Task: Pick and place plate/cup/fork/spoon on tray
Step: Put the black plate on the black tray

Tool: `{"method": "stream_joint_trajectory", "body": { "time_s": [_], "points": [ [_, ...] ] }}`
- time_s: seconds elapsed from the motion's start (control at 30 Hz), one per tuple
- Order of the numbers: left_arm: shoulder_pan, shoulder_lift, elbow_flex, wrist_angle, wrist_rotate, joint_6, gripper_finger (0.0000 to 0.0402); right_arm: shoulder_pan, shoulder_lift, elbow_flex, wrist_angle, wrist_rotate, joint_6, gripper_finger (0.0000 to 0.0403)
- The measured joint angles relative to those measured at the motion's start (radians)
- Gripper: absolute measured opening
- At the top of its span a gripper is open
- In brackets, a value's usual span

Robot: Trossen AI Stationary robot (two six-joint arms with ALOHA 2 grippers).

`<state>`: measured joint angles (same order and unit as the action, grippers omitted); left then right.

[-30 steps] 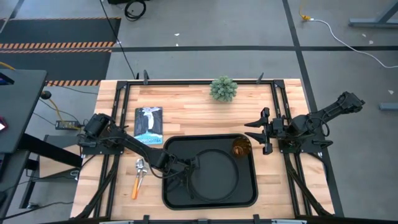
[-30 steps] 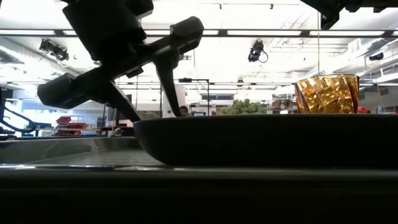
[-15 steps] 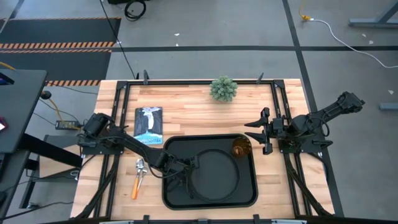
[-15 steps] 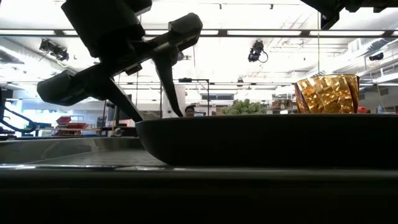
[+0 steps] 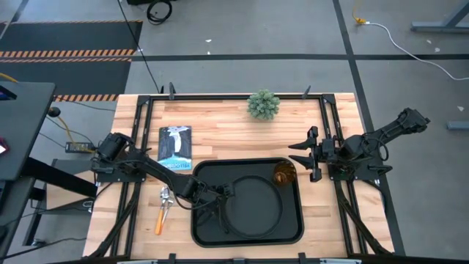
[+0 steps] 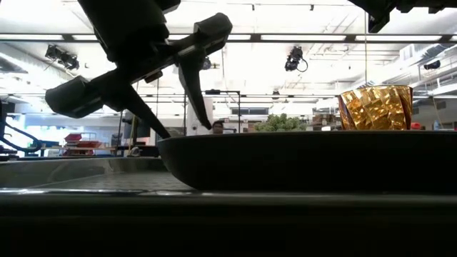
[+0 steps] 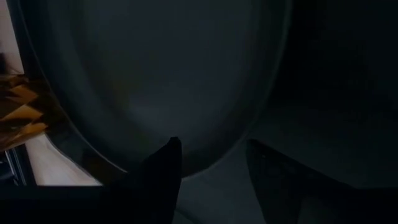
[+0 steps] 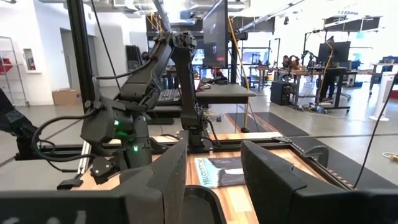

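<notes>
The black tray [image 5: 201,172] lies at the table's near middle. The round black plate [image 5: 253,207] rests flat in it. The amber cup [image 5: 284,174] stands in the tray's far right corner and also shows in the low view [image 6: 376,107]. My left gripper [image 5: 220,204] is open over the plate's left rim [image 7: 211,167], one finger [image 6: 196,100] inside it and one [image 6: 146,114] outside, with a gap showing. The fork [image 5: 160,220] and spoon [image 5: 165,196] lie on the table left of the tray. My right gripper [image 5: 297,155] hangs open, raised above the table's right side.
A blue and white book [image 5: 175,149] lies on the table beyond the tray's left corner, and a small green plant [image 5: 264,104] stands at the far edge. Black frame rails [image 5: 139,139] run along both sides of the wooden table.
</notes>
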<state>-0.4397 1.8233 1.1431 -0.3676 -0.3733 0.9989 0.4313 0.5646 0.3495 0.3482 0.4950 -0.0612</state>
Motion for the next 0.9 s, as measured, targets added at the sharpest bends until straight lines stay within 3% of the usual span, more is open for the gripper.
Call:
{"method": "stream_joint_trajectory", "body": {
  "time_s": [0.47,0.63,0.9],
  "points": [
    [0.006,0.002,0.0,0.032,0.023,-0.036,0.0183,0.0,0.012,0.0,-0.007,0.0,0.011,0.0159],
    [0.006,0.002,0.0,0.045,0.042,-0.038,0.0183,0.0,0.084,0.029,-0.025,0.019,0.006,0.0152],
    [0.008,0.001,0.0,0.026,0.044,-0.037,0.0183,-0.004,0.208,0.141,-0.207,0.11,0.052,0.0149]
  ]
}}
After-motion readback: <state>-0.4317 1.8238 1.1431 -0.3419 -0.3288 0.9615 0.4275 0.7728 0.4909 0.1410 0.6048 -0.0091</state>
